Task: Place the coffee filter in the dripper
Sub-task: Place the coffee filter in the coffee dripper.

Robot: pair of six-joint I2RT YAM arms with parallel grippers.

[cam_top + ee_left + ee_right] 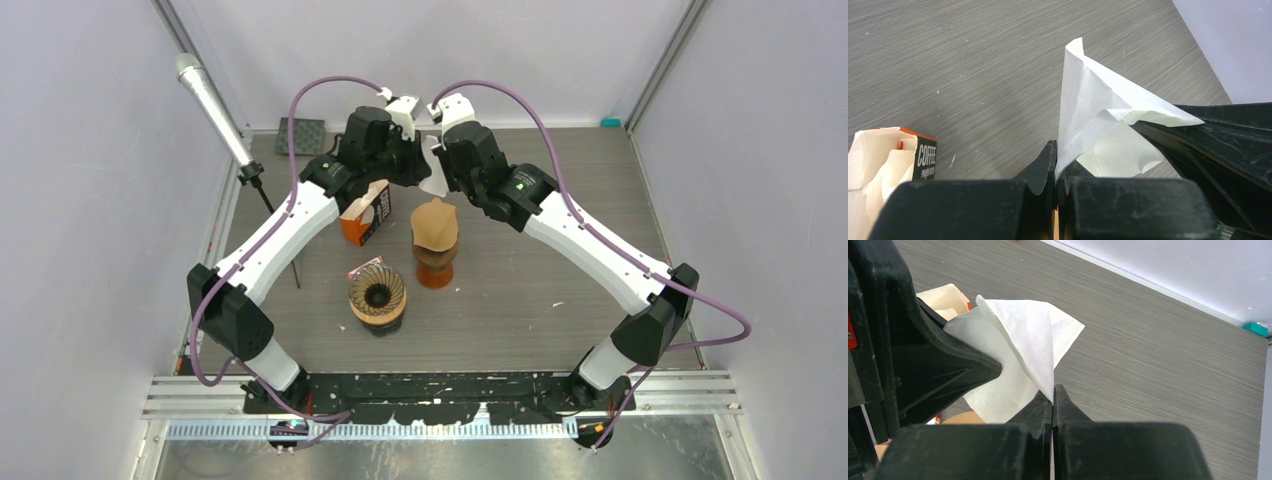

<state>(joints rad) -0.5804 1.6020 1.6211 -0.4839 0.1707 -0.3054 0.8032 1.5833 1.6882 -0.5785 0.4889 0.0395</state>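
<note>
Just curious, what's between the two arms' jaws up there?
A white coffee filter, pinched by both left and right jaws; the top view shows it, both wrist views too.

You are working in a robotics lab cell, not a kitchen. Evidence: the left arm (290,225) and right arm (590,245), white and black, are bolted to a black base plate (440,385) at the near edge of a grey wood-grain table (560,290). Plain pale panel walls (80,150) close in the sides and back, framed by aluminium posts (662,60). A slotted aluminium rail (700,395) runs across the front. Purple cables (330,85) loop along each arm. A microphone (205,100) stands at the left. The dripper (377,293) and an orange filter carton (365,215) sit among this hardware.
</note>
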